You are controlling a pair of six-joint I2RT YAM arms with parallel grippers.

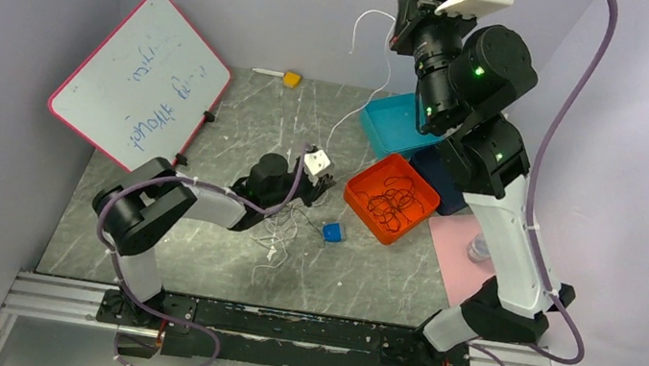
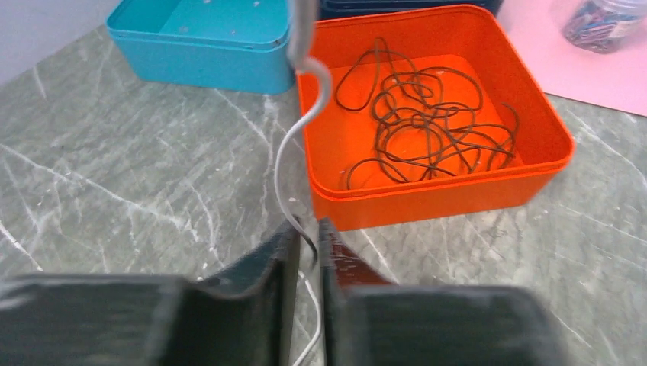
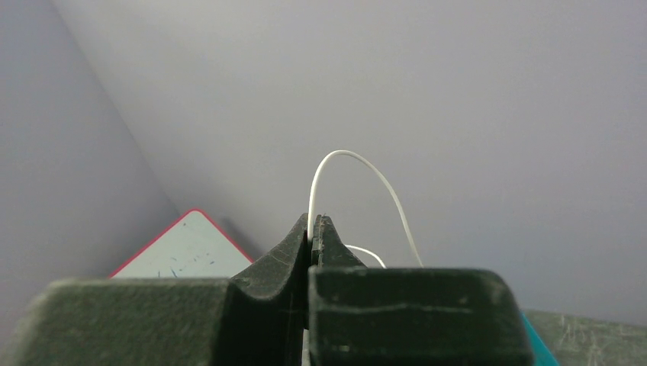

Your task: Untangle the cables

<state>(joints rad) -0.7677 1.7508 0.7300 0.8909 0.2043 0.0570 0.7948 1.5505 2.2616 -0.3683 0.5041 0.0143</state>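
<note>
A white cable (image 1: 350,114) runs from a loose whitish tangle (image 1: 279,235) on the table up to my right gripper (image 1: 404,15). That gripper is raised high near the back wall. In the right wrist view it (image 3: 313,221) is shut on the white cable (image 3: 358,171), which arcs above the fingertips. My left gripper (image 1: 324,183) is low over the table beside the orange box (image 1: 359,198). In the left wrist view it (image 2: 307,229) stands narrowly open. The white cable (image 2: 284,164) lies in the gap. Black cables (image 2: 423,122) lie coiled inside the orange box (image 2: 442,200).
A teal box (image 1: 388,120) stands behind the orange one, with a dark blue one beside it. A tilted whiteboard (image 1: 142,78) stands at the left. A small blue block (image 1: 333,232), a pink sheet (image 1: 455,261) with a jar (image 1: 480,250), and a yellow piece (image 1: 291,79) are on the table.
</note>
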